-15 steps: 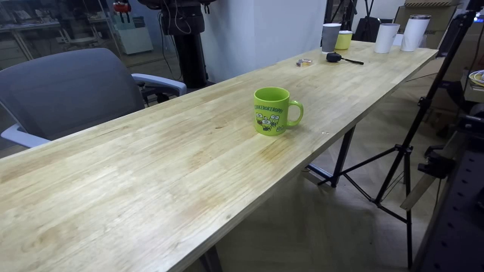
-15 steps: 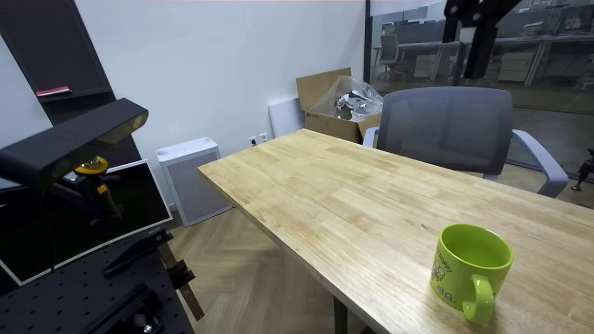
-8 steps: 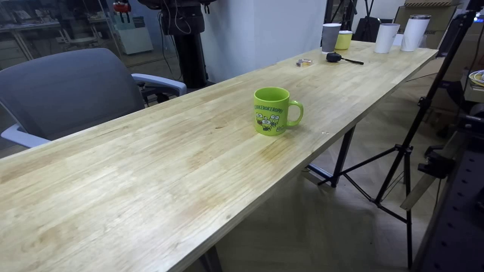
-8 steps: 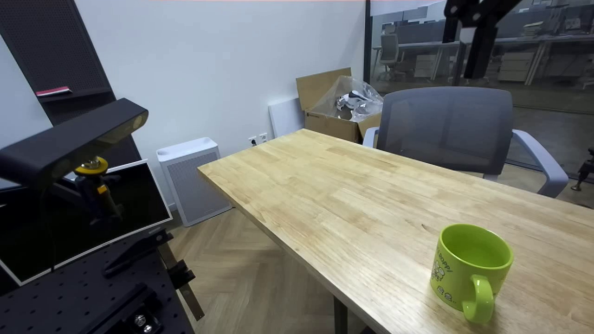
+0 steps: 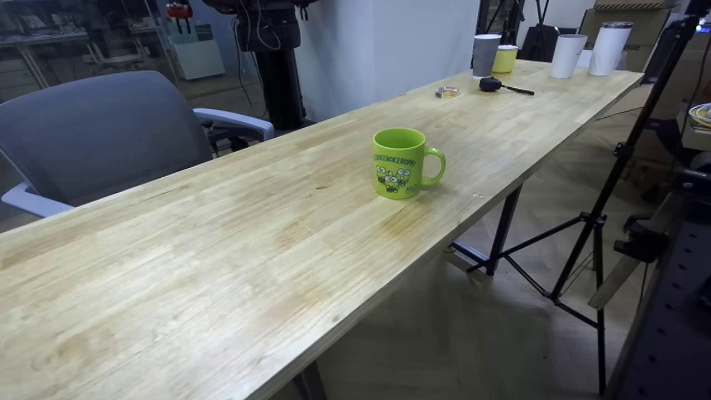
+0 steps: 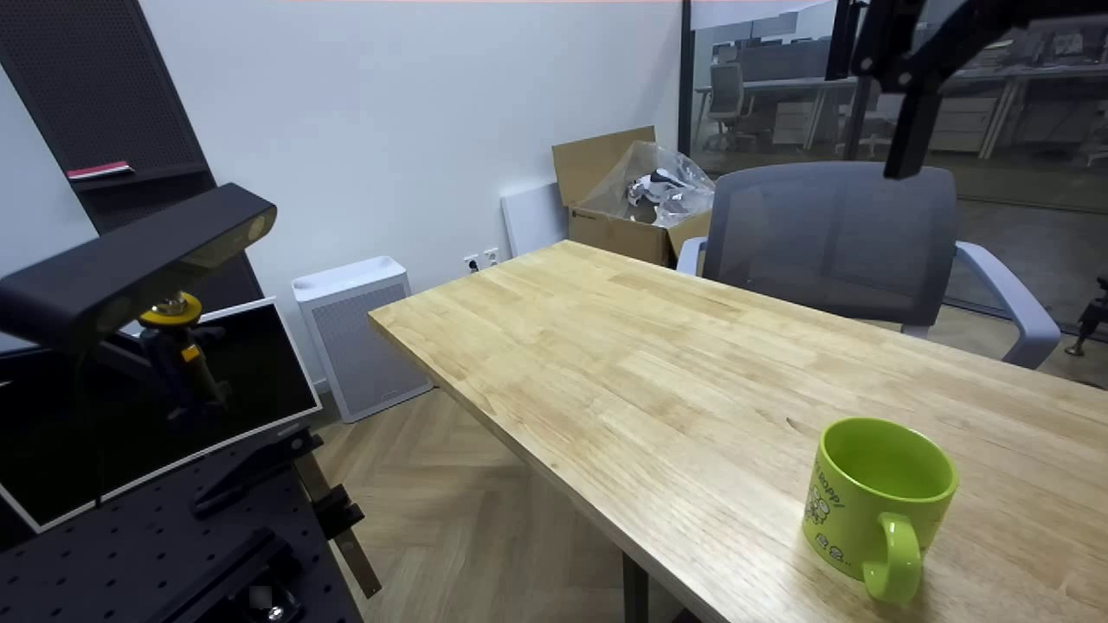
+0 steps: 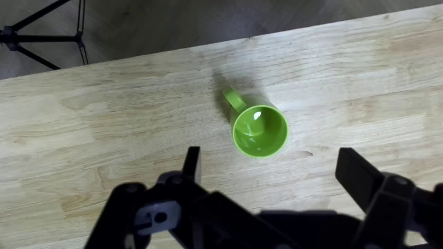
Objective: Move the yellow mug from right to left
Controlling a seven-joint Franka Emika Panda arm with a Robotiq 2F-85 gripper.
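Note:
The yellow mug is a glossy lime-green mug that stands upright on the wooden table, in both exterior views (image 5: 397, 166) (image 6: 874, 493) and in the wrist view (image 7: 260, 131). Cartoon faces and lettering show on its side. Its loop handle points towards the table's near edge in an exterior view. My gripper (image 7: 271, 162) is open and empty in the wrist view, with the mug just ahead of the gap between its fingers. In an exterior view the gripper (image 6: 872, 130) hangs high above the table, well clear of the mug.
The long wooden table (image 5: 222, 266) has a grey chair (image 6: 831, 242) along its far side. A grey cup (image 5: 485, 55), a small yellow cup (image 5: 505, 59), two white cups and a black strapped object (image 5: 490, 84) stand at its far end. A tripod (image 5: 600, 216) is beside it.
My gripper has moved slightly down and to the right in an exterior view, and more of its linkage shows. The mug has not moved.

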